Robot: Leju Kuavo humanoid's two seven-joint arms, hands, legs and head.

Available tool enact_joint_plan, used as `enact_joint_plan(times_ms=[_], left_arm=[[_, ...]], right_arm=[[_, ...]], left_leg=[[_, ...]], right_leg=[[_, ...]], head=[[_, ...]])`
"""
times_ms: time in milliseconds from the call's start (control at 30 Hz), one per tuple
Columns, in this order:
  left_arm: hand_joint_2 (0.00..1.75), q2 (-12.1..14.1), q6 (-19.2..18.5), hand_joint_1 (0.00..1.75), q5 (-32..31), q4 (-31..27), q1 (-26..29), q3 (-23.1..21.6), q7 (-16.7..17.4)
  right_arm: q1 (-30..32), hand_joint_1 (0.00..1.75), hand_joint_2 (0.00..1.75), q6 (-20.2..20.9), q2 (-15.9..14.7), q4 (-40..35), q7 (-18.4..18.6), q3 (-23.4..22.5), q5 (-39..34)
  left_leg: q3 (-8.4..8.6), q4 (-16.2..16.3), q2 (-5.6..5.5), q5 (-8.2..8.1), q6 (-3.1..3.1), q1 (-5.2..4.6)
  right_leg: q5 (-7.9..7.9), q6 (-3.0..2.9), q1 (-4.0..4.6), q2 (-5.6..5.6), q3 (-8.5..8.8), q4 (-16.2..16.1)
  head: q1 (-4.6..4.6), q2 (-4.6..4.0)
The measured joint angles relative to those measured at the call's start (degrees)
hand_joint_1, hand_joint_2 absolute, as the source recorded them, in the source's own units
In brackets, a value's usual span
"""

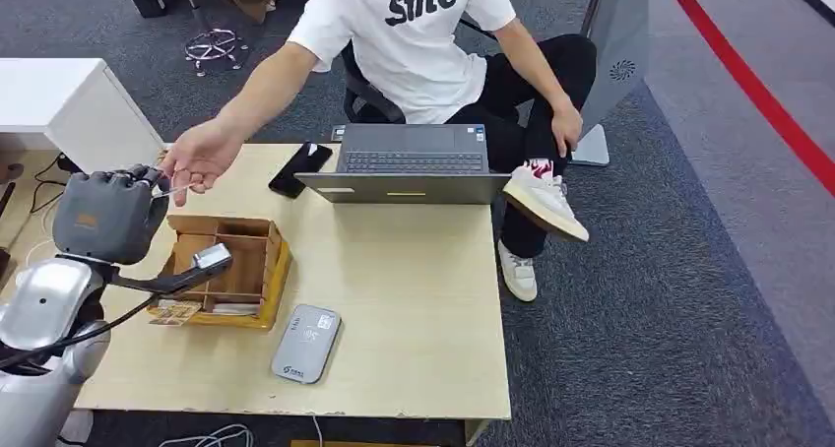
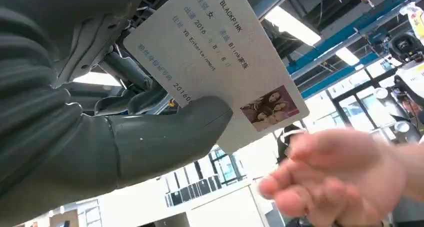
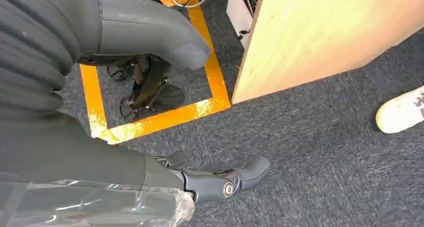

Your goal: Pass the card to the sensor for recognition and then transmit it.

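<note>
My left hand (image 1: pixel 103 216) is raised over the table's left edge and holds a white ID card (image 2: pixel 220 62) between thumb (image 2: pixel 170 137) and fingers. The card has printed text and a small photo; in the head view it is seen edge-on (image 1: pixel 173 191). A person's hand (image 1: pixel 200 157) reaches in and sits right at the card's free end (image 2: pixel 340 177); I cannot tell whether it touches the card. The grey card sensor (image 1: pixel 306 344) lies flat near the table's front edge. My right hand (image 3: pixel 100 152) hangs beside the table above the carpet, fingers apart, holding nothing.
A wooden compartment box (image 1: pixel 268 270) stands just right of my left hand. An open laptop (image 1: pixel 409 166) and a black phone (image 1: pixel 300 169) sit at the table's far side. The person sits behind the table with one white shoe (image 1: pixel 545 199) raised near its right corner.
</note>
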Motion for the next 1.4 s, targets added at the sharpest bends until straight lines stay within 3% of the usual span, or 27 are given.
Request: enact_joint_plan(times_ms=[100,167,367,433,600,700,867,1067,1400], left_arm=[[1.75,0.04,0.55,1.75,-0.24,0.35,0.26,-0.11,0.0],[1.75,-0.22,3.43,1.75,1.02,0.07,1.82,-0.07,-0.33],[1.75,-3.22,6.56,1.75,6.62,-6.89,10.31,0.92,-4.33],[1.75,-3.85,6.58,1.75,7.0,-8.11,11.65,0.98,-4.61],[1.75,-4.2,3.07,1.75,14.7,-12.8,18.63,1.12,-11.53],[1.75,-3.44,1.9,1.75,15.96,-14.18,23.34,0.79,-13.03],[1.75,-2.21,-1.81,1.75,16.96,-13.55,27.1,-0.96,-11.63],[1.75,-1.57,-4.35,1.75,17.11,-9.83,27.72,-4.75,-9.16],[1.75,-3.0,-4.7,1.75,13.29,-3.71,25.97,-10.32,-5.0]], right_arm=[[-0.01,0.0,1.75,-0.26,0.0,0.24,0.09,0.0,-0.46],[0.26,0.0,1.75,-0.53,0.0,0.24,0.0,0.02,-1.83],[1.64,0.0,1.75,-2.97,0.02,-0.48,0.46,1.09,-4.46],[1.62,0.0,1.75,-3.08,0.02,-0.46,0.33,1.27,-4.53],[2.82,0.0,1.75,-2.98,0.02,-2.01,0.76,1.79,-5.99],[2.94,0.0,1.75,-2.34,0.02,-2.36,1.01,1.7,-5.9],[2.01,0.0,1.75,-0.5,0.02,-2.27,0.74,0.98,-3.65],[0.43,0.0,1.75,1.07,0.02,-1.66,0.55,-0.28,-1.11],[-1.1,0.0,1.75,1.29,0.02,-0.81,1.01,-0.42,-0.15]], left_leg=[[-0.01,0.0,0.0,0.0,0.0,0.0],[0.0,0.0,0.01,0.0,0.0,0.0],[-0.08,0.0,0.02,-0.03,0.01,0.0],[-0.11,0.0,-0.01,-0.03,0.02,-0.01],[-0.08,0.0,0.09,-0.03,0.01,0.0],[-0.08,0.0,0.09,-0.03,0.01,0.0],[-0.13,-0.01,0.05,-0.02,0.0,0.02],[-0.09,-0.01,0.05,0.0,-0.02,0.01],[-0.11,0.0,0.02,0.0,-0.02,0.01]], right_leg=[[0.0,0.0,0.0,-0.01,0.0,0.0],[0.0,-0.01,0.0,0.01,0.0,0.01],[-0.03,0.01,-0.01,0.01,-0.06,-0.01],[-0.03,0.01,-0.01,-0.03,-0.07,-0.02],[-0.02,0.01,-0.02,0.07,-0.06,-0.01],[-0.03,0.01,-0.01,0.06,-0.1,-0.01],[-0.03,0.0,0.01,0.0,-0.1,-0.01],[0.01,-0.03,0.0,-0.01,-0.06,0.0],[0.02,-0.05,0.0,-0.03,-0.09,0.0]], head=[[0.02,0.0],[0.02,0.0],[0.02,0.0],[0.02,0.0],[-0.04,0.0],[0.02,0.0],[0.04,0.0],[0.0,0.0],[0.02,0.0]])
